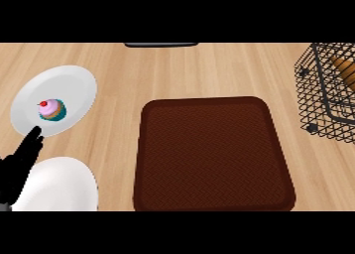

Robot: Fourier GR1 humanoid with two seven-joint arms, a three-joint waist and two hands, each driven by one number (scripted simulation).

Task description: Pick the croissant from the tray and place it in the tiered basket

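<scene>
Head view, left hand [19,156] fingers straight

Desk [209,69]: light wood, visible grain. Tray [213,154]: dark reddish brown, fine woven herringbone pattern, plain darker rim. Tiered basket [323,94]: black wire mesh. Croissant [350,72]: golden orange-brown. Upper plate [71,84]: white. Cupcake [51,109]: pink icing, red top, teal and orange base. Lower plate [63,186]: white. Left hand [16,161]: black.

Two plates [71,82] [63,181], one cupcake [51,109], one tray [209,154], one basket [320,99] (croissant [349,72] inside)
</scene>
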